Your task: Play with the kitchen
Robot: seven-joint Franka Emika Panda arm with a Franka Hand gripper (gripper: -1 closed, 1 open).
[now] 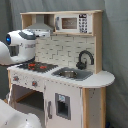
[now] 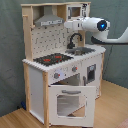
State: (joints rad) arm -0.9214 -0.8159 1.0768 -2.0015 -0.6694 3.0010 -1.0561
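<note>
Grey curtain hung behind the kitchen (image 2: 62,65), which stood on a wooden floor (image 2: 112,107) with its oven door (image 2: 70,102) swung open sideways in the second exterior view. The arm's white wrist hovered out in front of the kitchen, with the gripper (image 2: 67,23) pointing at the hood, though I could not tell whether its jaws were apart or together. My worry was that any forward push from there would knock the hood or the upper shelf, since the head sat in front of them.

The arm (image 2: 95,24) stretches out level; its end effector (image 2: 68,23) is held high, forearm horizontal.
</note>
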